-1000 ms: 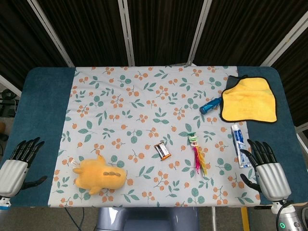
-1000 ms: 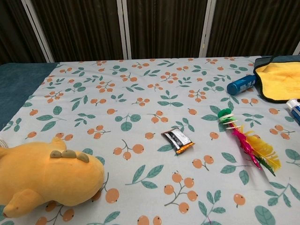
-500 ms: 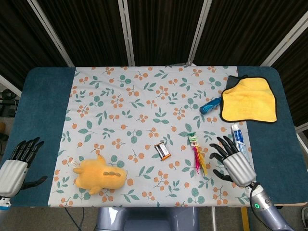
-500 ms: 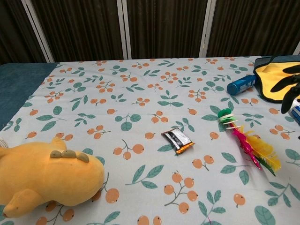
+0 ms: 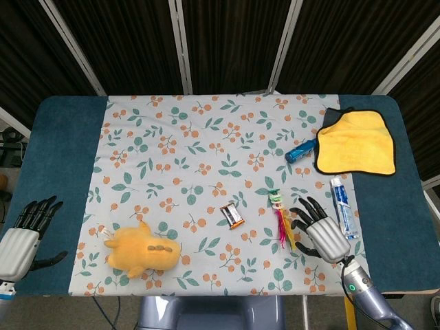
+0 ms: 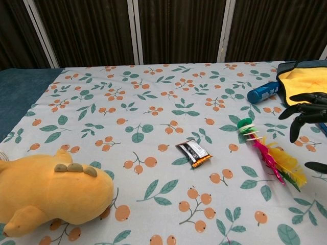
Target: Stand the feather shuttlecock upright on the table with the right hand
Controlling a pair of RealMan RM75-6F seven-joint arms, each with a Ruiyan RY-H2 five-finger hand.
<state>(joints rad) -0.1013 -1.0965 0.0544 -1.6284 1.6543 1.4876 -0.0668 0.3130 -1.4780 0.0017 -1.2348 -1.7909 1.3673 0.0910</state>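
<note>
- Head view shows the feather shuttlecock [image 5: 282,218] lying flat on the floral tablecloth [image 5: 179,137], right of centre, green base toward the far side and pink and yellow feathers pointing toward the near edge.
- The right hand [image 5: 317,232] sits just beside the feathers on their right, fingers spread and empty; no finger plainly touches the shuttlecock.
- In the chest view the same hand [image 6: 305,116] enters from the right edge, dark fingertips fanned above the cloth near the feather end [image 6: 282,166]. Whether it hangs above the table or rests on it I cannot tell.
- The left hand [image 5: 24,234] hovers well apart above the blue table edge [image 5: 62,151], fingers apart, holding nothing.
- Progress, as I judge it: early. The reach looks nearly made, but the grasp is not yet made and the shuttlecock is not lifted or stood up.
- Left to do: close on the shuttlecock, turn it so the green base faces down, set it on the cloth and release.
- Other things nearby: a small dark packet [image 5: 232,215], a toothpaste tube [image 5: 341,207], a blue bottle [image 5: 300,150], a yellow cloth [image 5: 357,141] and a yellow plush toy [image 5: 141,249].
</note>
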